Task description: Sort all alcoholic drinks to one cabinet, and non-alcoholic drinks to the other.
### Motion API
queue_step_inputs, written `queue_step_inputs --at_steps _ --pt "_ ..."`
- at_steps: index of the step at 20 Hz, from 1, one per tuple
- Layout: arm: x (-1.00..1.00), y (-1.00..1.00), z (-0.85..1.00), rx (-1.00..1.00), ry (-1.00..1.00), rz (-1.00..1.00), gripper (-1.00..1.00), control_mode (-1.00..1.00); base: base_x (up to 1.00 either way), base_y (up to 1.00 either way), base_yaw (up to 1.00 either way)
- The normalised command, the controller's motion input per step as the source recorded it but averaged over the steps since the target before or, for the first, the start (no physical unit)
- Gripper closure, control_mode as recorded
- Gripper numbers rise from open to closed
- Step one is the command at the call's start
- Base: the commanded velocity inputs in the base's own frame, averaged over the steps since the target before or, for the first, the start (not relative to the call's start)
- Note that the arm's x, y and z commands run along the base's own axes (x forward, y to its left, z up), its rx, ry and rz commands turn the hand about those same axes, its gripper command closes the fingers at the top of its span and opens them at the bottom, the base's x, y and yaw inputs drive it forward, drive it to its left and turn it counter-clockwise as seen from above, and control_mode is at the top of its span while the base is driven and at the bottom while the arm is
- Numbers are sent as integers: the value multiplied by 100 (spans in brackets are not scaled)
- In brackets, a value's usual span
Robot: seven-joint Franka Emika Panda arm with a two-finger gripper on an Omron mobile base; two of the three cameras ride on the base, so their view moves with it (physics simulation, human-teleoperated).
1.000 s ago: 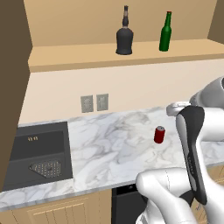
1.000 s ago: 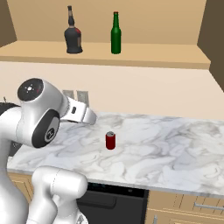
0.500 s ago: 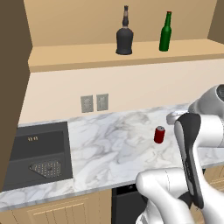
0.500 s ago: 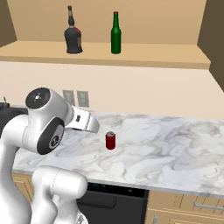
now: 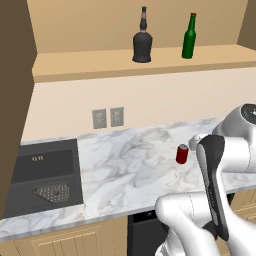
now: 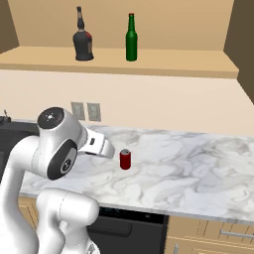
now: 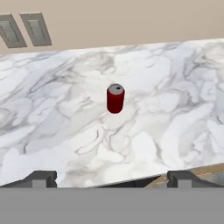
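Note:
A short red can (image 7: pixel 115 98) with a silver top stands upright on the marble counter (image 7: pixel 175 109), also seen as the can (image 5: pixel 182 154) and the can (image 6: pixel 125 159). My gripper (image 7: pixel 113 178) is open, wide apart, hanging near the counter's front edge and well short of the can, with nothing between its fingers. Up in the open wall cabinet (image 5: pixel 125 67), a squat black bottle (image 5: pixel 142 45) and a slim green bottle (image 5: pixel 189 40) with a red cap stand side by side on the tan shelf. From the right side they are the black bottle (image 6: pixel 83 42) and the green bottle (image 6: pixel 131 42).
A dark sink (image 5: pixel 45 175) is set into the counter at the left. Two wall outlets (image 5: pixel 107 118) sit on the backsplash. A dark appliance front (image 6: pixel 129 230) lies under the counter edge. My own arm (image 5: pixel 220 200) fills the lower right.
My arm's upper joint has sunk lower and toward the counter edge. The can and both bottles have stayed put, and the gripper has remained open.

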Motion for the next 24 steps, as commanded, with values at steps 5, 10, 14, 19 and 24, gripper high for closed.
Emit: queue_step_inputs --at_steps 5,10,14,19,24 --pt "12 0 -18 0 3 0 -100 -100 0 0 0" --pt "21 0 -19 0 1 0 -100 -100 0 0 0" --pt "20 0 -25 0 0 0 -100 -100 0 0 0" --pt "14 -4 -25 0 0 0 -100 -100 0 0 0" --pt "11 -5 -25 0 -1 0 -100 -100 0 0 0"
